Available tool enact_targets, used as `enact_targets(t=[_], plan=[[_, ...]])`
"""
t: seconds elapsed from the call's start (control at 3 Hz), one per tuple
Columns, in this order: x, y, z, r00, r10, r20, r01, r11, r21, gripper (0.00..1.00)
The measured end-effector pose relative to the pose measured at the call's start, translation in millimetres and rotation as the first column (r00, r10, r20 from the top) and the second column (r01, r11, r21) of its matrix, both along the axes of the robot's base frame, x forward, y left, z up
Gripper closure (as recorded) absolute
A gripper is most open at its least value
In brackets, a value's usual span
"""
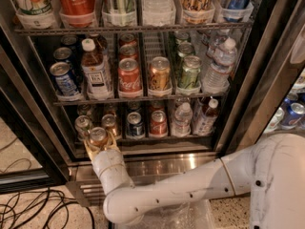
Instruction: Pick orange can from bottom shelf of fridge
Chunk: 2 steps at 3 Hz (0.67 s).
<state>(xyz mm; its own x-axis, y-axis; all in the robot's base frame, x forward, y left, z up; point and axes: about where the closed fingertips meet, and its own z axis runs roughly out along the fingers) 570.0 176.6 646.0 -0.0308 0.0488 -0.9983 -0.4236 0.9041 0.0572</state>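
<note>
The fridge [267, 66] stands open in front of me. My gripper [98, 144] is at the left end of the bottom shelf [164, 138], at its front rail. Its pale fingers [88, 149] close around an orange can [98, 135], whose silver lid faces up. The can stands upright in the grip, just in front of two other cans [83, 123] in the left lanes. The white arm [171, 190] reaches in from the lower right across the ribbed steel base [167, 167].
On the bottom shelf there are also a blue can [135, 124], a red can [158, 122] and two bottles [182, 119]. The middle rack [143, 98] hangs close above. Black cables [33, 209] lie on the floor at left. The door frame [24, 128] is at left.
</note>
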Motion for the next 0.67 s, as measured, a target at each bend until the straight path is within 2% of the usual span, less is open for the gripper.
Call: enact_targets(t=[0.33,0.67], plan=[[-40.0,11.2,2.7,0.999,0.045,0.0,-0.045,0.999,0.028,1.0],[-46.1,13.1,2.1,0.9985,0.056,0.0,-0.055,0.998,0.027,1.0]])
